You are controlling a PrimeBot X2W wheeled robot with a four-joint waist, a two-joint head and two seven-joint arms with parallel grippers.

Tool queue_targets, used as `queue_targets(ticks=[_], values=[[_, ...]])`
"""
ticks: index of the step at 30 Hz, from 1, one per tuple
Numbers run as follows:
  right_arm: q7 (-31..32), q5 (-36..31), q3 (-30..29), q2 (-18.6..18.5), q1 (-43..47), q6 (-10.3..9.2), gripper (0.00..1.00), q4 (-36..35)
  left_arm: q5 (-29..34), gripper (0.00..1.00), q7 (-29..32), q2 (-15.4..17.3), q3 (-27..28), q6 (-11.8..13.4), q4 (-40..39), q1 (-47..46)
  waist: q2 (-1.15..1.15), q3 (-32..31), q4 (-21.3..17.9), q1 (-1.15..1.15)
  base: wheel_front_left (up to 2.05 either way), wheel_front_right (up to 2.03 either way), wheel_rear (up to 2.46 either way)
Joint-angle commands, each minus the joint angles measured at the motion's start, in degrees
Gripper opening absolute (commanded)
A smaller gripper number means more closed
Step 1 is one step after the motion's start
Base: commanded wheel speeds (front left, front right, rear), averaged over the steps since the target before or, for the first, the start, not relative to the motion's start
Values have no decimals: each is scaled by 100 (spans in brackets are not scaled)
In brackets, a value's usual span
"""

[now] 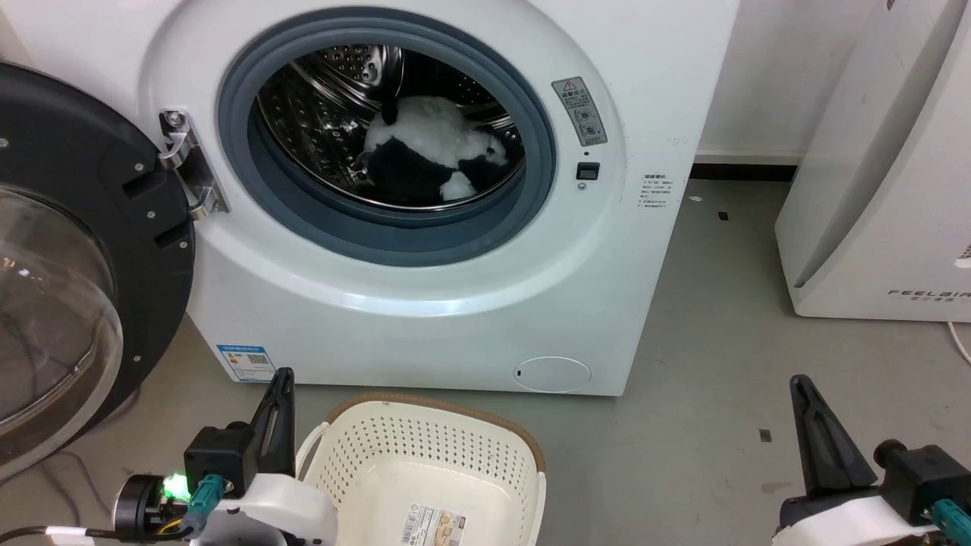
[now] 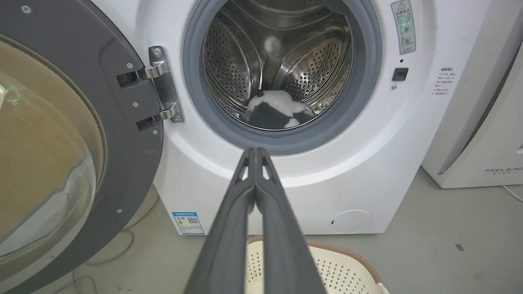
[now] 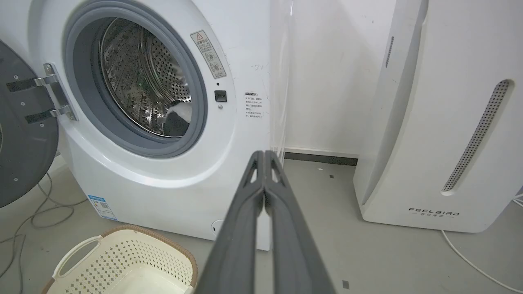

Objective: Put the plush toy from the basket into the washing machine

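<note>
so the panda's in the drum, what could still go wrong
The fluffy black-and-white plush toy lies low, seemingly near the grey round door seal; closing might pinch it. The black-rimmed glass door hangs open beside the shut left hand; swinging that arm could strike it or the cream perforated basket.

The left gripper (image 1: pixel 283 378) was pictured at the lower left of the head view, its two long dark fingers (image 2: pixel 241 212) pressed together and pointed upward. The right gripper (image 1: pixel 799 381) was held likewise at the lower right, fingers closed tip to tip. A green light (image 1: pixel 176 483) was lit at the left wrist (image 1: pixel 281 508).
</note>
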Motion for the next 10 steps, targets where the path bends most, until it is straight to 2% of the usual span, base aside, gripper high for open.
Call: queue_targets(ticks=[1, 10], values=[[51, -60, 24, -2, -84, -2, 0, -5, 43, 0, 46, -26, -8, 28, -65, 70, 0, -1, -7, 0, 0, 0, 0], [180, -108, 79, -2, -116, -2, 0, -6, 61, 0, 176, -43, -16, 42, -177, 98, 0, -11, -52, 0, 0, 0, 0]])
